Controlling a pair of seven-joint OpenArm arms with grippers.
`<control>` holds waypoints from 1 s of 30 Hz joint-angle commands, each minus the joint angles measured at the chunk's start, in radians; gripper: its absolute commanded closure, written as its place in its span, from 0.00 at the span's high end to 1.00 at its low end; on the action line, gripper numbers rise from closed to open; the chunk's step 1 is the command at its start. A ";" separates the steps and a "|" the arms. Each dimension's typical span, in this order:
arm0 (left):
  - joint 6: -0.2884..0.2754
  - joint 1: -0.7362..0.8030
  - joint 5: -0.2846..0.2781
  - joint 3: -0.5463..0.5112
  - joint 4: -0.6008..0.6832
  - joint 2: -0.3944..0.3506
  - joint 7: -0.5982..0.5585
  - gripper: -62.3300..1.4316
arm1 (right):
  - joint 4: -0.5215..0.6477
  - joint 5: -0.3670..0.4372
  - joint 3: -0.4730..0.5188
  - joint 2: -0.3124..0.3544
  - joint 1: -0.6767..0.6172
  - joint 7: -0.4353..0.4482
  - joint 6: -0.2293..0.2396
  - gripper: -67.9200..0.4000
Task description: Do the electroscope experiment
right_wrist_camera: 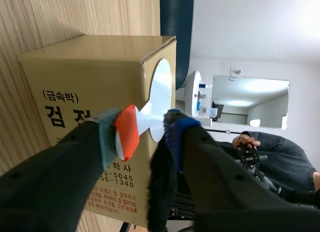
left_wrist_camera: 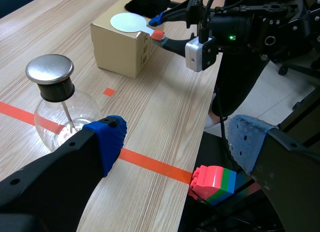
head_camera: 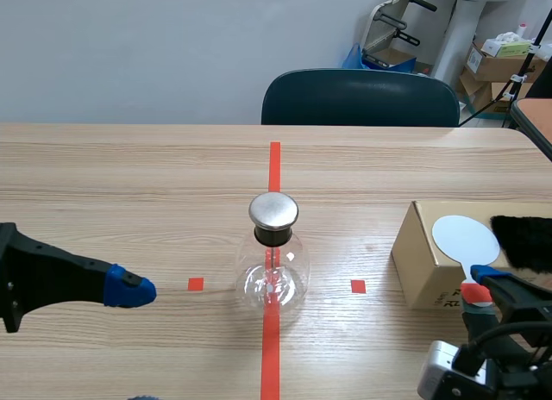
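Electroscope (head_camera: 273, 258), a round clear glass flask with a black neck and a flat metal cap, stood upright in the middle of the tabletop (head_camera: 129, 184), on the red tape line (head_camera: 274, 163). A thin rod hung from the cap inside the glass. To its right sat a cardboard box (head_camera: 418, 262), well apart from the flask. On top of the box lay a white paddle (head_camera: 464, 238) with an orange-red handle, and black fur (head_camera: 522, 240) just beside it on the right. The right gripper (right_wrist_camera: 142, 124) had its fingers narrowed onto the paddle's handle at the box's near edge. The left gripper (left_wrist_camera: 175, 142) hovered left of the flask, fingers partly open, holding nothing.
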 commanded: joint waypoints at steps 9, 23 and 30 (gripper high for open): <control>-0.006 0.005 -0.010 -0.002 0.019 0.005 -0.013 0.72 | 0.014 0.003 0.013 0.010 0.001 -0.004 -0.009 0.02; -0.005 0.005 -0.007 -0.002 0.018 0.005 -0.010 0.72 | 0.014 0.003 0.013 0.008 0.001 -0.007 -0.008 0.02; -0.005 0.005 -0.007 -0.002 0.018 0.005 -0.010 0.72 | 0.014 0.003 0.013 0.008 0.001 -0.007 -0.008 0.02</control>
